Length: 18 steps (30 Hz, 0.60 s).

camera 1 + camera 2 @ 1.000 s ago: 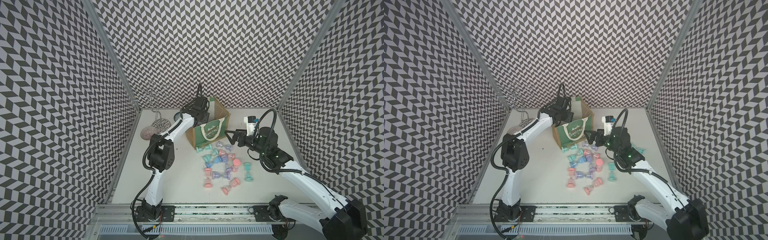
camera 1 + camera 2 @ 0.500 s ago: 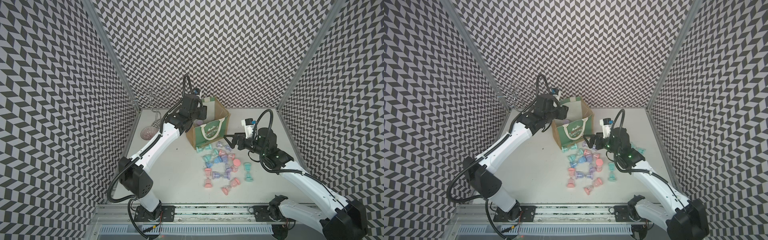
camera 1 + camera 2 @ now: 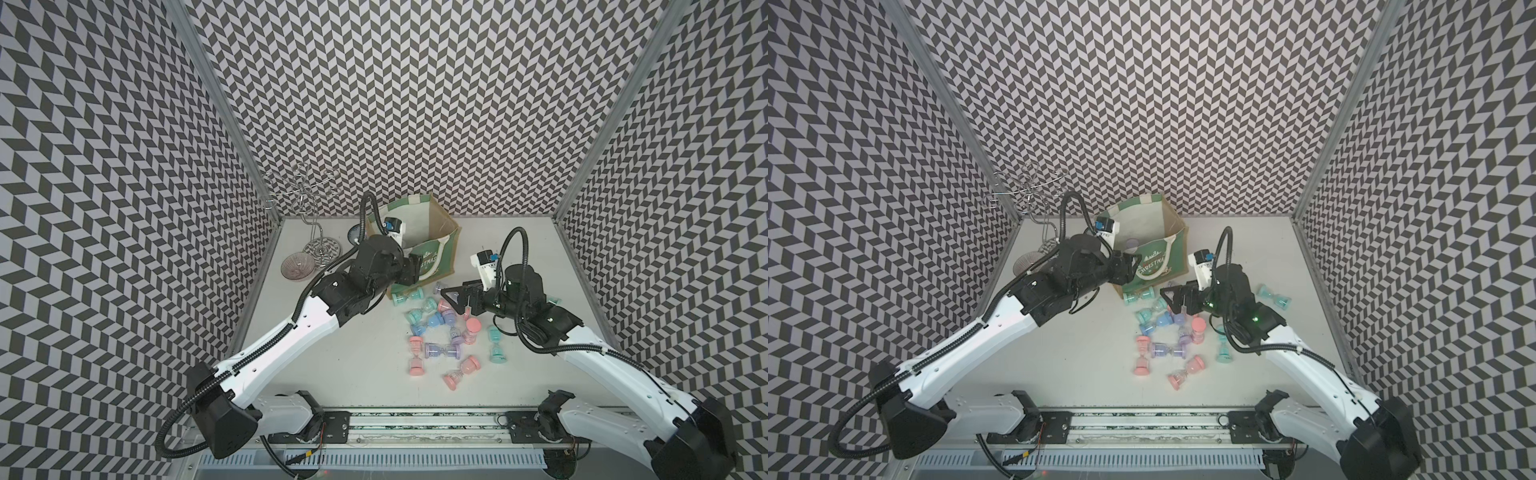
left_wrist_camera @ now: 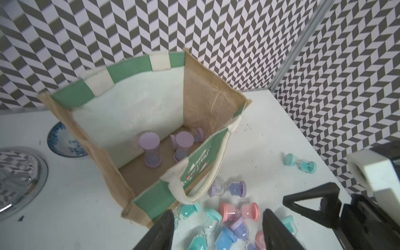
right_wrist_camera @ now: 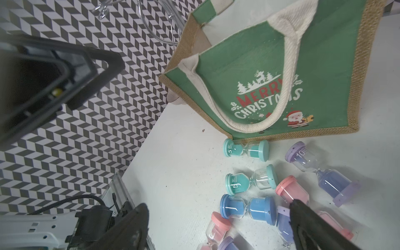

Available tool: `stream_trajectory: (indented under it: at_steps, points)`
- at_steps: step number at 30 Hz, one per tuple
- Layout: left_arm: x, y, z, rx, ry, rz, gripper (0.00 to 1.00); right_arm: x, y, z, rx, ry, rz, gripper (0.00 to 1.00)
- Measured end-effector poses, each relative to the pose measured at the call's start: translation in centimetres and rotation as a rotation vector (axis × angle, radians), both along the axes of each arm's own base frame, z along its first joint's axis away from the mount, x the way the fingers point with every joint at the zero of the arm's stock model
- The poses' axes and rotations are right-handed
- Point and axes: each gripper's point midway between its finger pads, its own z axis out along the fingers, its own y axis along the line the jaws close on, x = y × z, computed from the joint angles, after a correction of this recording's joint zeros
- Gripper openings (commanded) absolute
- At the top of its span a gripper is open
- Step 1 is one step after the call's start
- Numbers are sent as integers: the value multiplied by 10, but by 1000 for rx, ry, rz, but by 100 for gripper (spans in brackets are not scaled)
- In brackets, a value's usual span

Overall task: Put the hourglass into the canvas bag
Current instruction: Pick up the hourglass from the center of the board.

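Observation:
The canvas bag (image 3: 441, 249) (image 3: 1173, 249) stands open at the back of the table, and its green front reads "Merry Christmas" (image 5: 324, 75). Three purple hourglasses (image 4: 150, 151) lie on its floor. Several pastel hourglasses (image 3: 436, 320) (image 3: 1160, 322) are scattered on the table in front of it. My left gripper (image 3: 411, 270) (image 4: 218, 229) hangs open and empty over the bag's front corner, above the nearest hourglasses. My right gripper (image 3: 453, 301) (image 5: 218, 227) is wide open and empty, high over the pile.
A wire stand (image 3: 307, 203), a glass bowl (image 3: 297, 266) and a blue-patterned plate (image 4: 62, 142) sit left of the bag. One teal hourglass (image 3: 1273, 297) lies apart at the right. Patterned walls close in three sides.
My left arm has drawn back from above the bag's opening to its front corner, jaws widening and empty. My right gripper has edged down toward the pile.

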Motion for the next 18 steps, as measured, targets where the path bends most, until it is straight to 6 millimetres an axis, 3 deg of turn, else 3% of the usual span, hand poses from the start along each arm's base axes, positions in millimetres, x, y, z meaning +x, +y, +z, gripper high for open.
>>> stream_trajectory:
  at_steps: [8,18]
  points:
    - [-47,-2,-45,-4,108,-38,67,-19,10,-17,-64,22,47,99]
    - [-81,8,-131,70,307,-41,68,-37,12,-38,-124,66,73,99]
